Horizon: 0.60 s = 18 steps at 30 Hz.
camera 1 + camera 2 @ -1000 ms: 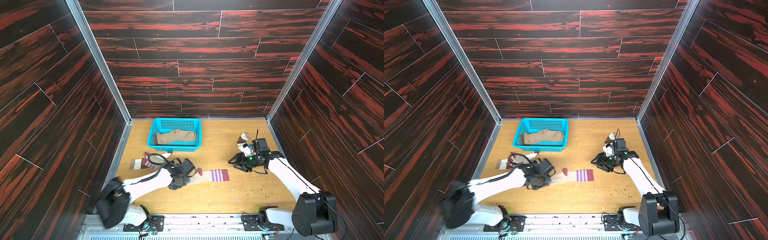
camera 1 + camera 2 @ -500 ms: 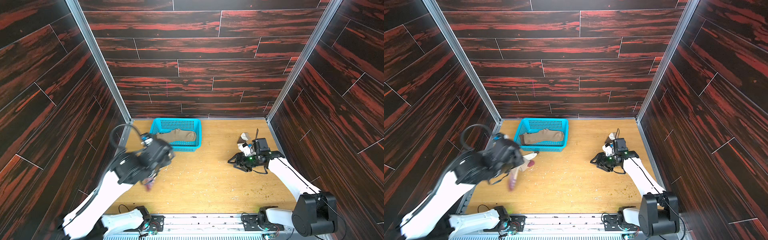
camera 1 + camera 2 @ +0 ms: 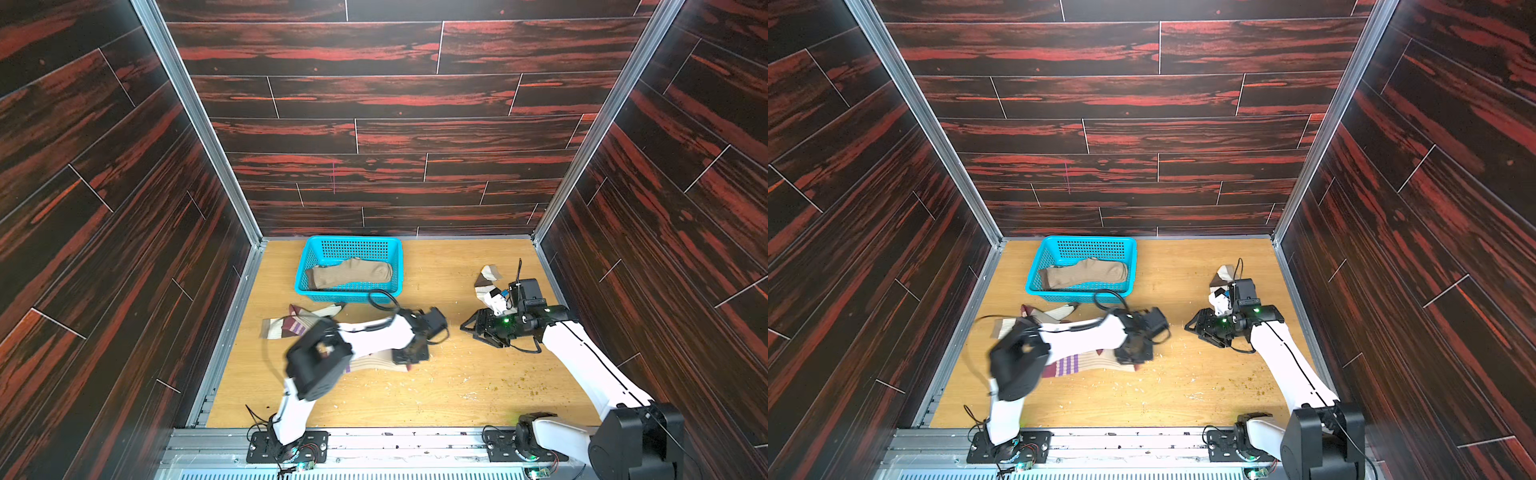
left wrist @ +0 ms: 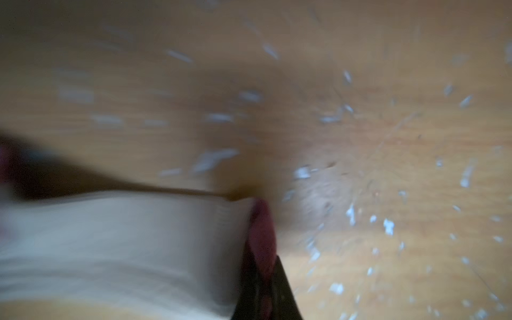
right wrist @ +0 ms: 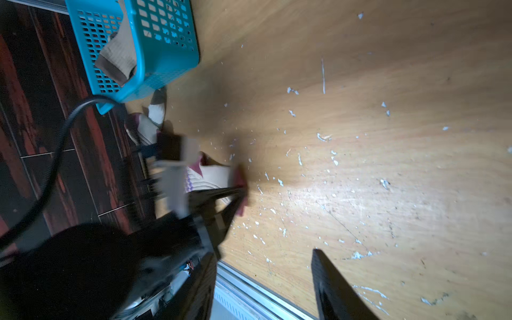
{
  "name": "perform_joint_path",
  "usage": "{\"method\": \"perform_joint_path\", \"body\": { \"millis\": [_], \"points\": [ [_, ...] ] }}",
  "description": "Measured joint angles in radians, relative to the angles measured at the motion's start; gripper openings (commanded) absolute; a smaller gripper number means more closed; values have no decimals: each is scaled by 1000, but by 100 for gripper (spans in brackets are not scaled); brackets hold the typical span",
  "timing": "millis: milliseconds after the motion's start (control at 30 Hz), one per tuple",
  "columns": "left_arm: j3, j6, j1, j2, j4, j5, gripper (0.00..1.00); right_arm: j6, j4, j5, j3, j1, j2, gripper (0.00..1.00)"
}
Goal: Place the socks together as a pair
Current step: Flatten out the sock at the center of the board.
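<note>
A maroon-beige sock with purple stripes (image 3: 376, 362) (image 3: 1084, 365) lies mid-table, partly under my left arm. My left gripper (image 3: 409, 357) (image 3: 1136, 357) (image 4: 263, 277) is low over it, shut on its maroon toe. The matching striped sock (image 3: 286, 326) (image 3: 1054, 313) lies crumpled by the left wall, just behind the held one. A white sock with brown bands (image 3: 486, 278) (image 3: 1221, 276) lies at the far right. My right gripper (image 3: 473, 328) (image 3: 1192, 328) (image 5: 266, 277) hovers in front of that sock, open and empty. The left wrist view is blurred.
A blue basket (image 3: 349, 296) (image 3: 1079, 296) (image 5: 166, 41) stands at the back, left of centre, with a tan sock (image 3: 353, 272) (image 3: 1084, 272) inside. Dark wood walls close in three sides. White flecks dot the wooden tabletop (image 3: 478, 386).
My left arm swung the striped sock up toward the left wall, then back down to mid-table; its striped cuff now points left instead of right. The right arm has moved only slightly.
</note>
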Motion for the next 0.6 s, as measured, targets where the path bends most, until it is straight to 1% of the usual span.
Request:
{"method": "perform_joint_path", "body": {
  "millis": [67, 100, 133, 233, 267, 300, 333, 433, 500, 600],
  "points": [
    [93, 1, -13, 51, 45, 40, 47, 1, -20, 14, 8, -1, -12, 58],
    [124, 5, -18, 70, 63, 55, 54, 1, -27, 19, 14, -1, -18, 58],
    [153, 5, -22, 89, 82, 68, 61, 1, -35, 25, 23, -2, -25, 58],
    [176, 14, -24, 102, 100, 89, 70, 2, -55, 40, 47, -3, -49, 58],
    [176, 15, -23, 100, 100, 92, 76, 4, -59, 43, 51, -4, -57, 58],
    [175, 15, -21, 96, 100, 95, 98, 5, -63, 45, 55, -4, -64, 58],
    [171, 16, -18, 89, 103, 97, 100, 6, -67, 48, 59, -5, -68, 58],
    [107, 12, -3, 13, 114, 95, 100, 17, -69, 55, 65, -5, -73, 58],
    [47, 12, 18, -79, 106, 80, 100, 24, -69, 59, 65, -5, -75, 58],
    [-42, 11, 81, -280, 66, 35, 100, 32, -67, 58, 65, -5, -80, 59]
  ]
}}
